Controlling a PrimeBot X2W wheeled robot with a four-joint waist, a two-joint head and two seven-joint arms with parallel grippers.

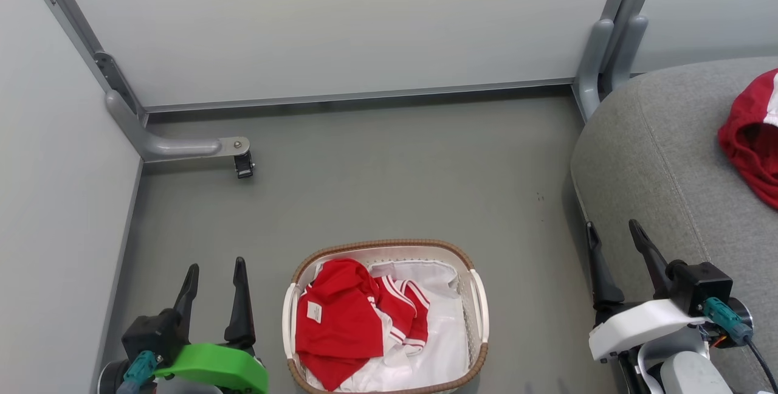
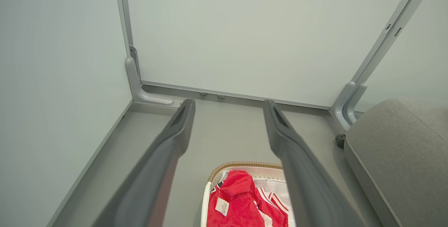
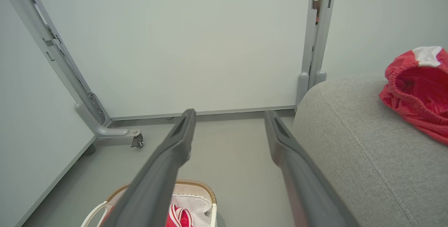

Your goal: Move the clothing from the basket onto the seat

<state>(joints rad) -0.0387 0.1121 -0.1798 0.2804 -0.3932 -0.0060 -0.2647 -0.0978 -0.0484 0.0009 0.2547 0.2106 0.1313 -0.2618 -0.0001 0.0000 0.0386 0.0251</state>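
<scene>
Red clothing [image 1: 337, 321] heaped in perforated oval basket [image 1: 389, 243] between left gripper [image 1: 216, 264] and right gripper [image 1: 611, 224], both spread wide, empty.

Grey floor [image 1: 389, 187]; pale partition panels [image 1: 340, 23] behind; grey frame foot [image 1: 176, 148] with black caster [image 1: 244, 166].

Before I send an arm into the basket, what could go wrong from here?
1. The red clothing lies bunched on the white sheet in the basket; a deep pinch could lift the sheet too.
2. The basket stands loose on the floor, so a snagged pull might drag or tip it.
3. The open right end effector looks close to the seat; swinging it could brush the fabric.
</scene>
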